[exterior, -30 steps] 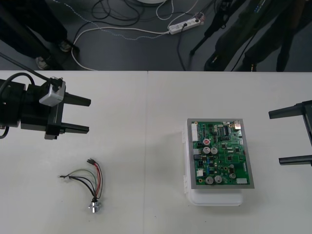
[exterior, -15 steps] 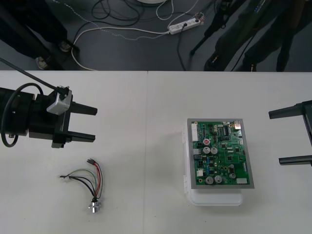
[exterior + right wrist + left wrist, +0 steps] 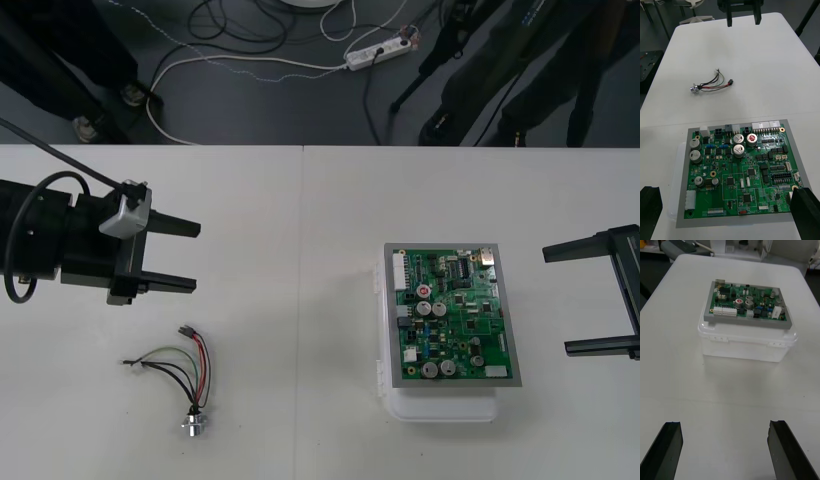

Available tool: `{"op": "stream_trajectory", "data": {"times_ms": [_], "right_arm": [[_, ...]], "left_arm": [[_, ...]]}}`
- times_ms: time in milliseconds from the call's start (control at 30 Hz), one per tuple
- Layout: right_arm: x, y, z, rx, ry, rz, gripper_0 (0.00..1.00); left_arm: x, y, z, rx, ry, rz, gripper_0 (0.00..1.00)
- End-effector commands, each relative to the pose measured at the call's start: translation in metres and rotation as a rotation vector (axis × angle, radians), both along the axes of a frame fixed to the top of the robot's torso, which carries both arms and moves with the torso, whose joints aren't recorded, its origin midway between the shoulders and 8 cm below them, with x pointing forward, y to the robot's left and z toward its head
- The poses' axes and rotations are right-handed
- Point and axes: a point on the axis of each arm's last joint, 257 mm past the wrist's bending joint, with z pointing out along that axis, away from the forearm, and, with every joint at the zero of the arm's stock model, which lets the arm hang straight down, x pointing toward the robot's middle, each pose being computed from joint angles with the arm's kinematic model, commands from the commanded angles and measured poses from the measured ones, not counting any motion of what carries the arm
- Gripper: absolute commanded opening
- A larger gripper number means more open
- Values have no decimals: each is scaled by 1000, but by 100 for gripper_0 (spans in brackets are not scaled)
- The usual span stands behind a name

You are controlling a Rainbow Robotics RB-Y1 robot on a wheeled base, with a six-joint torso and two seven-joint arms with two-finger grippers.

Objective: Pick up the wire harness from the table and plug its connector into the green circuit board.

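The wire harness (image 3: 175,375) lies loose on the table (image 3: 300,200), at about 6 o'clock from the left end effector (image 3: 192,257) and near it, with bare table between the two. The left end effector hovers with its tips pointing toward 3 o'clock. It is partly open and holds nothing.

The harness's long axis runs roughly from 12 to 6 o'clock. Its small black plug (image 3: 186,330) is at the 12 o'clock end, nearest the end effector. The round metal socket (image 3: 192,425) is at the 6 o'clock end, and the wires bow out toward 3 o'clock.

The left arm is clearly the nearer one. Its reach would probably call for a shift toward 6 o'clock and a turn of the wrist, so that the tips close across the wires just behind the plug.

The green circuit board (image 3: 455,315) sits on its white base (image 3: 440,408), well apart from the harness at about 3 o'clock. Nothing stands on the table between them.

The right end effector (image 3: 556,300) waits at 3 o'clock of the board, wide open and also empty. Its tips point back toward the board.
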Motion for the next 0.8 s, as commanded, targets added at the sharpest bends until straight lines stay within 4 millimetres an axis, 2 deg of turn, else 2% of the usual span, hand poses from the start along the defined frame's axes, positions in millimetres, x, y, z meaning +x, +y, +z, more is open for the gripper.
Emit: {"op": "stream_trajectory", "data": {"times_ms": [33,500,800], "right_arm": [[-2,4,-3,4,-26,27,100],[10,15,9,143,-25,12,100],[14,35,16,276,5,-3,100]], "left_arm": [[-18,4,-1,74,35,83,67],[-45,22,-30,212,118,297,67],[-58,36,-48,273,158,445,67]]}}
